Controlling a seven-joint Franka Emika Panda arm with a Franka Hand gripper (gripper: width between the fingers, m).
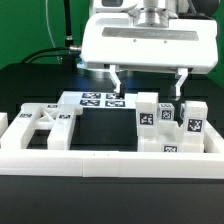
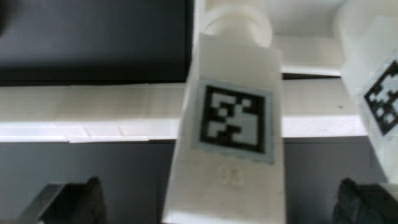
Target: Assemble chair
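Evidently the chair point(image 1: 165, 118) was only partly built: two legs stood fitted in the seat on the table point(image 1: 105, 132), inside the rail point(image 1: 100, 160). In the exterior view a cluster of upright blocks stood at three o'clock from the table's centre. An X-braced frame point(image 1: 45, 122) lay flat at nine o'clock. The upright legs were seen to be joined to the seat. Judgement: work was partway along, with both legs already fitted to the seat.

One leg point(image 1: 147, 112) stood upright at the cluster's nine o'clock edge, directly beneath the gripper point(image 1: 150, 97). The claw was spread wide and grasped nothing, its fingers point(image 1: 119, 90) hanging to either side of the leg's top. The marker board point(image 1: 95, 100) lay at twelve o'clock from the table's centre.

The exterior view alone gave the layout: frame, board, rail and the spread of parts. It could not settle whether the fingers touched the leg. The wrist view did. It showed the leg point(image 2: 228, 120) close up with its tag face-on, and the dark fingertips point(image 2: 71, 200) standing clear of both its sides. It also caught the edge of a neighbouring tagged part point(image 2: 381, 95), but nothing of the frame or board.
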